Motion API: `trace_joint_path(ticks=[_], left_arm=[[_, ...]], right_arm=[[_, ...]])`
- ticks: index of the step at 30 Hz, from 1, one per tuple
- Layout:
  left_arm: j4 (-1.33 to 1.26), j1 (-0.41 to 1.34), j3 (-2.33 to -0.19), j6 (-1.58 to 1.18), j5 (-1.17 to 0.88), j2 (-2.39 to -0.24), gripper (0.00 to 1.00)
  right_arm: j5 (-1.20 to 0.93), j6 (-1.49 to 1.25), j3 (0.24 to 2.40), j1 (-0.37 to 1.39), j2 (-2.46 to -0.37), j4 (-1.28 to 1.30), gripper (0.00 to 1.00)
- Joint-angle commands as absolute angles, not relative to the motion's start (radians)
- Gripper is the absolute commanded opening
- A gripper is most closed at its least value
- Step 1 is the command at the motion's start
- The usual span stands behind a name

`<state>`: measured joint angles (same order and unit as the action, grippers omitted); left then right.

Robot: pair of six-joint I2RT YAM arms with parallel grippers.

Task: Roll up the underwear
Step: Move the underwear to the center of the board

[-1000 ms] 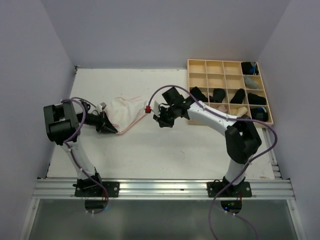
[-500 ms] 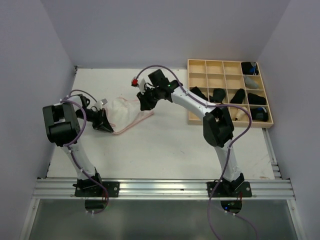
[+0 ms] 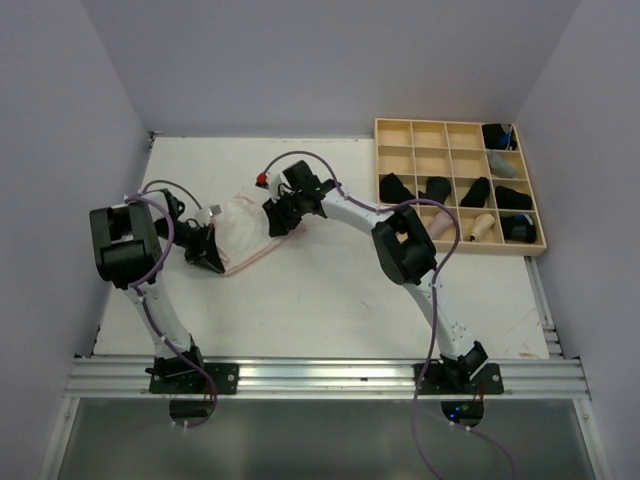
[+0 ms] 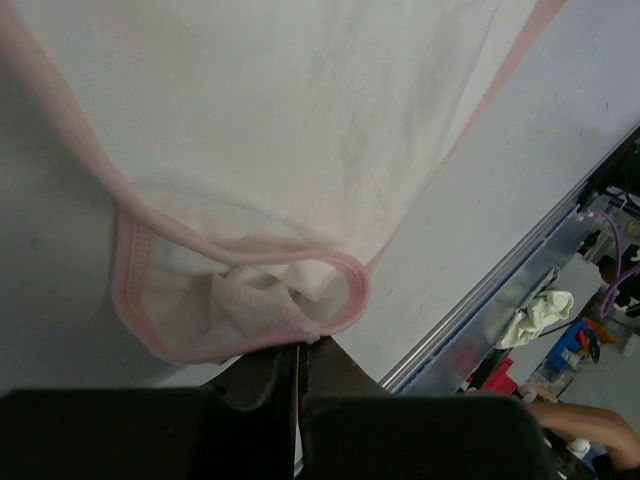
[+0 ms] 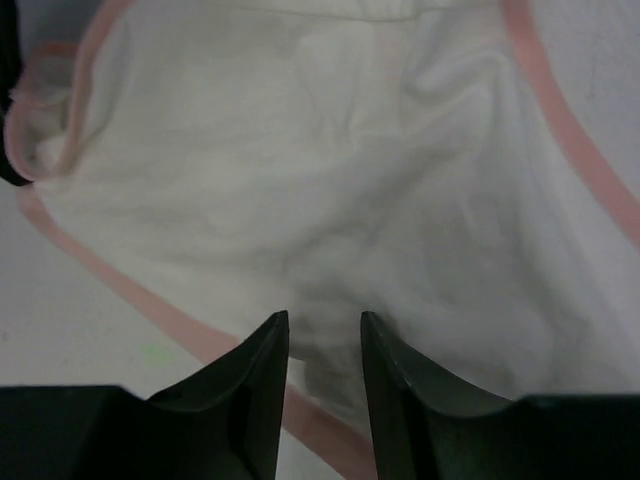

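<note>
The whitish underwear with pink edging [image 3: 240, 222] lies flat on the white table, left of centre. My left gripper [image 3: 212, 256] is at its near left corner, shut on the pink hem; the left wrist view shows the jaws [image 4: 302, 345] pinching the bunched edge of the cloth [image 4: 280, 120]. My right gripper [image 3: 277, 218] is over the cloth's right side. In the right wrist view it [image 5: 322, 325] is open, fingertips down on the white cloth [image 5: 330, 180], a small fold between them. Several black rolled briefs [image 3: 437, 188] sit in the tray.
The pale wooden grid tray [image 3: 377, 200] stands at the back right, with black rolls and a beige roll [image 3: 480, 225] in its compartments. Grey walls close in the left, back and right. A metal rail [image 3: 320, 375] runs along the near edge.
My right arm swung left from beside the tray onto the underwear's right side. My left gripper kept its hold on the corner and barely moved.
</note>
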<state>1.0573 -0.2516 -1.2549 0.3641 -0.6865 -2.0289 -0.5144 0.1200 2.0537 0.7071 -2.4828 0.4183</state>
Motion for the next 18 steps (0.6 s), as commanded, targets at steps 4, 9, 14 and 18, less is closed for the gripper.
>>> trace_joint_path(ticks=[4,9,14,18], left_arm=[[1.085,-0.247,-1.328,0.457,-0.637,-2.003,0.0],[1.054,-0.245,-1.377,0.457,-0.669,-2.008,0.01],[1.048,-0.238,-1.375,0.476,-0.704,-2.036,0.02],[1.02,-0.23,-1.35,0.454,-0.722,-2.043,0.02]], right_arm=[[-0.342,0.048,1.874,0.624,-2.415,0.498,0.25],[-0.587,-0.024,1.581,0.617,-2.156,0.479,0.12],[-0.764,-0.112,1.451,0.661,-1.976,0.295,0.29],[-0.703,-0.112,1.638,0.66,-2.023,0.307,0.37]])
